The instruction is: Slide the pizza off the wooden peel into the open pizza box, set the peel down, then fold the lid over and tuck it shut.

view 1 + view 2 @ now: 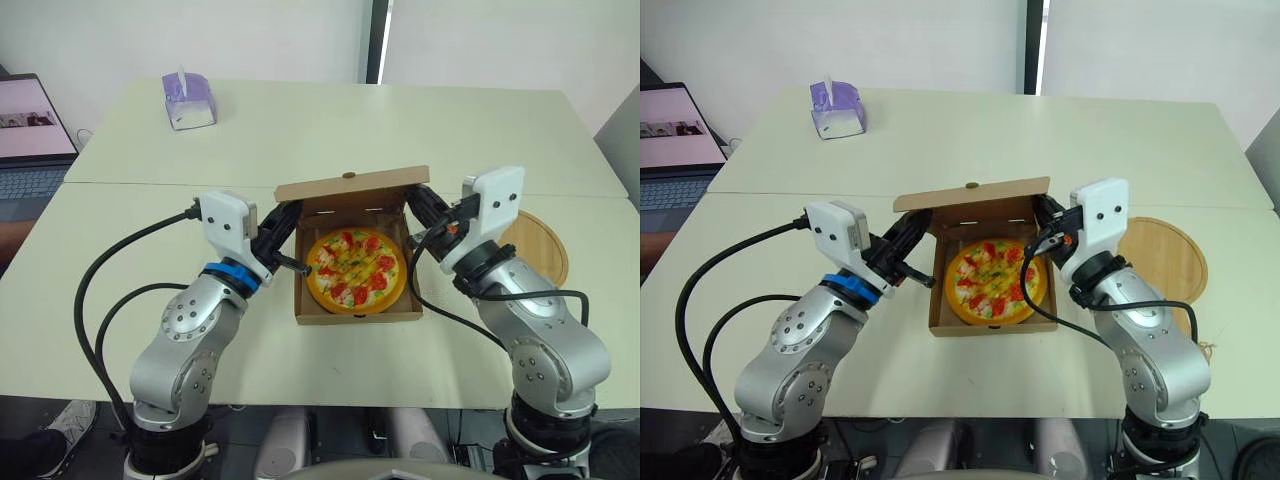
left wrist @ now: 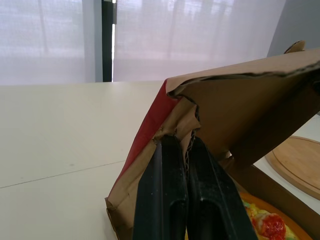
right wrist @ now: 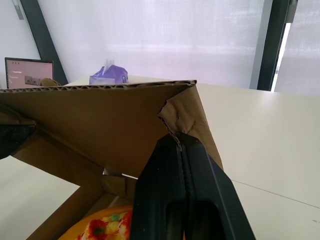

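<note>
Since the pizza (image 1: 357,268) already lies in the box (image 1: 355,315) at the middle of the desk (image 1: 300,140), with the peel (image 1: 540,245) flat to its right, you are handling only the lid (image 1: 350,187), which stands half lowered. Your left hand (image 2: 186,150) and right hand (image 3: 181,142) are each pinched narrow on a corner flap of it. Corrugated card is light and stiff across the panel but creases easily, so grip by the flaps, evenly on both sides, or it will likely buckle.

Half-hidden wooden peel (image 1: 545,250) behind right arm (image 1: 540,345)
</note>
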`<state>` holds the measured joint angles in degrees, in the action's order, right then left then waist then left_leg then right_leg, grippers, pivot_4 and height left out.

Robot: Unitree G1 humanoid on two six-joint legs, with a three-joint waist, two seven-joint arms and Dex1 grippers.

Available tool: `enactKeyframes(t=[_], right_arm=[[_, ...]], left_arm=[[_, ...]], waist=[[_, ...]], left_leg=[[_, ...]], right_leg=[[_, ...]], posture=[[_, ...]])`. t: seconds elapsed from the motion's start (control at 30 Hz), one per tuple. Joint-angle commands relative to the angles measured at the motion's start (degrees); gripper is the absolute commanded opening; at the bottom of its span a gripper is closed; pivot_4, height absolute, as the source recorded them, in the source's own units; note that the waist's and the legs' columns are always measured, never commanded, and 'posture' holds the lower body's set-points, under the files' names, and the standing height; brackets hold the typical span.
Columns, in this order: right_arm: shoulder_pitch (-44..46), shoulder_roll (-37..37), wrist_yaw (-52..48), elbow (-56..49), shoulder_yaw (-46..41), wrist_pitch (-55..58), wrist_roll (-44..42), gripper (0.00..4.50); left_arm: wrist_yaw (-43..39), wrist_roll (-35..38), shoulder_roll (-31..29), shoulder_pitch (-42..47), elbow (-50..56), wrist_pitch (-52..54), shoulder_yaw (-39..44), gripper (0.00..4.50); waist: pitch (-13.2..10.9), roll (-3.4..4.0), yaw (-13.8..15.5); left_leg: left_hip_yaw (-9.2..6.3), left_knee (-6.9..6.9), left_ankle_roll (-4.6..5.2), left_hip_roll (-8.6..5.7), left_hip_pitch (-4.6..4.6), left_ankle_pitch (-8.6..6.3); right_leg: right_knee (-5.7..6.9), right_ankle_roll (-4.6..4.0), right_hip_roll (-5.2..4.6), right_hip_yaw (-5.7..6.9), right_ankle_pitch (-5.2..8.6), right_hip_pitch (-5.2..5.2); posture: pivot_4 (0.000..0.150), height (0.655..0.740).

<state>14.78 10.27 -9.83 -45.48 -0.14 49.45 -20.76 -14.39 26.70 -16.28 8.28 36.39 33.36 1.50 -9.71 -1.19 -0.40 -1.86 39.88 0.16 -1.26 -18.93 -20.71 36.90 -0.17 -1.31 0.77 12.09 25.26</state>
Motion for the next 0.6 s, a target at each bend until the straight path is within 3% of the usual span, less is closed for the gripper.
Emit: enactKeyframes(t=[0.03,0.27,0.6], right_arm=[[-2.93,1.47,-1.80,-2.69,3.13,-2.11,-0.50,0.00],[-9.62,3.81,-2.63,-2.23,4.55,-8.07,1.24,0.00],[-17.61,4.78,-5.98,1.95,5.63,-18.32,3.00,0.00]], left_arm=[[-2.69,2.13,-1.17,-1.41,2.32,0.55,-0.94,0.02],[-6.46,1.66,-3.98,-7.47,4.31,-2.17,-1.06,0.02],[-9.01,-6.64,-4.69,-15.81,1.75,-15.15,-3.47,0.02]], waist=[[0.00,0.00,-0.05],[0.00,0.00,-0.66],[0.00,0.01,-0.90]], left_leg=[[0.00,-0.01,-0.01,0.00,0.00,0.00],[0.02,-0.03,0.00,0.02,0.04,0.00],[0.04,-0.04,0.04,0.03,0.03,-0.02]], right_leg=[[0.00,0.00,0.00,0.00,0.00,0.01],[0.01,0.16,0.01,-0.03,0.11,-0.01],[-0.03,0.34,0.01,-0.05,0.23,-0.01]], posture=[[0.150,0.7400],[0.150,0.7400],[0.150,0.7400]])
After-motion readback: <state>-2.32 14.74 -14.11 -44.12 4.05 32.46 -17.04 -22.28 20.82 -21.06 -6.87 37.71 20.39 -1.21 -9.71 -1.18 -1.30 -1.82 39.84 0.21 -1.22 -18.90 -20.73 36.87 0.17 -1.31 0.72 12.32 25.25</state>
